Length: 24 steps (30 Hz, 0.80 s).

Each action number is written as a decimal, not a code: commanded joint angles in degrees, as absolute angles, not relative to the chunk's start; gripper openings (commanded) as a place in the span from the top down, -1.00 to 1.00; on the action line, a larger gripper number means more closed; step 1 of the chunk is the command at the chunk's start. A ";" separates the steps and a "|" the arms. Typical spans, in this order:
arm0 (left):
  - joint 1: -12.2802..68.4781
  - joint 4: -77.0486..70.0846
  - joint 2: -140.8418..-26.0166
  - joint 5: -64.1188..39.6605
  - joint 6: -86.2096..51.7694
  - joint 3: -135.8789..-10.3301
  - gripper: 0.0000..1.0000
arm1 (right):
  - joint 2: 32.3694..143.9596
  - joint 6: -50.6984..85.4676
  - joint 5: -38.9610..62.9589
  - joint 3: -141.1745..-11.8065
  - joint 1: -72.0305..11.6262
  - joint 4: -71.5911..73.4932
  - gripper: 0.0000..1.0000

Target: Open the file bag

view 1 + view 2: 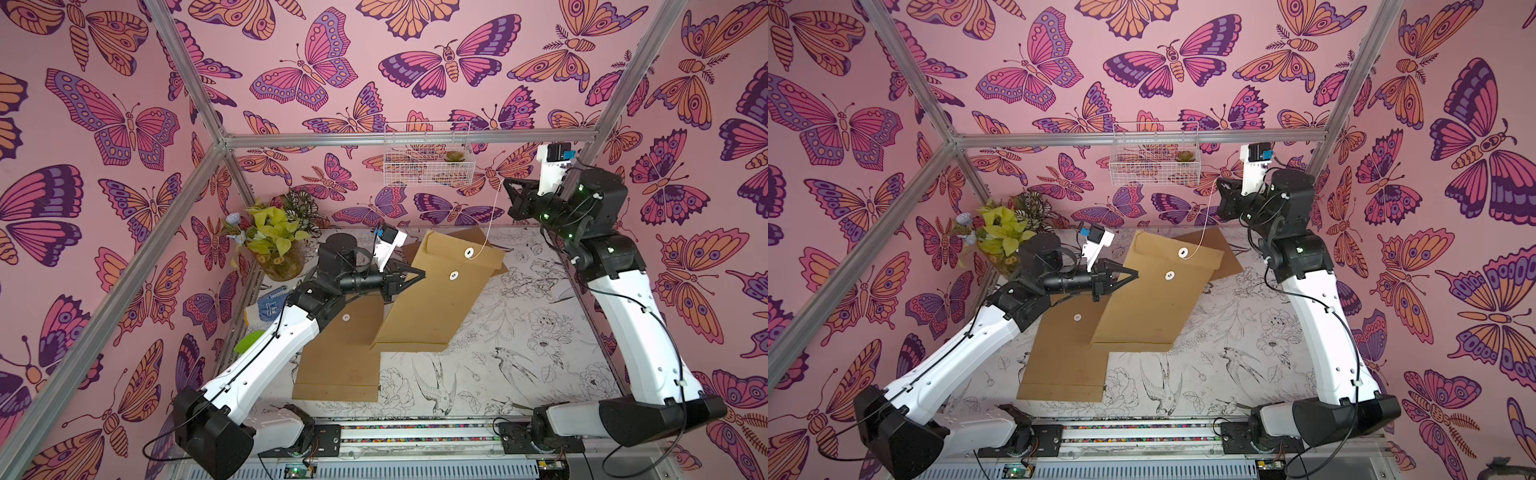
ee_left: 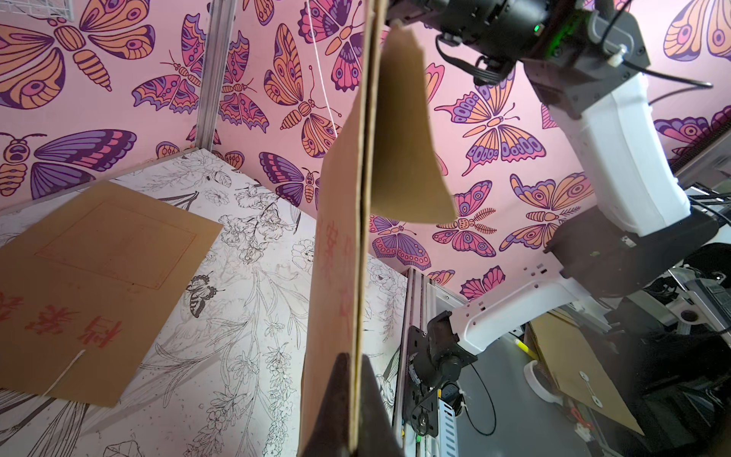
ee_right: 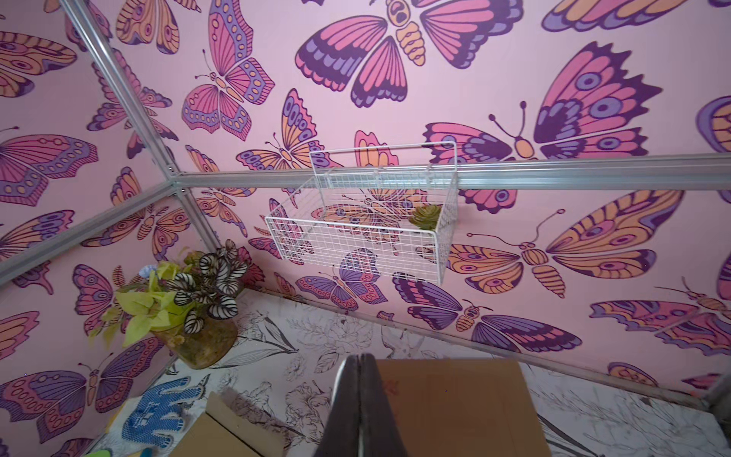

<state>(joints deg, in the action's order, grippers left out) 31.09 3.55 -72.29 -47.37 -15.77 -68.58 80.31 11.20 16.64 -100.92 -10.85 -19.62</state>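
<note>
Above tabletop (image 1: 519, 332), L end effector (image 1: 423, 273) clamped on flat kraft-paper file bag (image 1: 432, 307), R end effector (image 1: 505, 181) pinching thin white string (image 1: 493, 220)

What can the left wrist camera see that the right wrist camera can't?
Only the left wrist view: the left pincer pinching the lifted file bag edge-on, red writing on it, a second bag lying flat, and the right arm.
Only the right wrist view: the little succulent, the leafy plant, a blue glove and the shut right pincer.
Both: the butterfly wall, the flower-drawn table, brown bag paper, and the wire basket, just a corner of it in the left wrist view.
</note>
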 commanded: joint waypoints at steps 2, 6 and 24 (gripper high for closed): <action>31.57 3.90 -72.33 -49.04 -14.42 -70.49 1.00 | 84.15 13.05 21.90 -104.23 -10.65 -20.41 1.00; 31.52 3.62 -72.23 -49.67 -13.27 -70.29 1.00 | 87.03 12.99 20.23 -102.17 -10.15 -24.66 0.62; 24.95 -15.67 -71.24 -59.08 -23.21 -66.21 1.00 | 87.22 19.59 23.52 -85.01 -1.24 -25.97 -0.56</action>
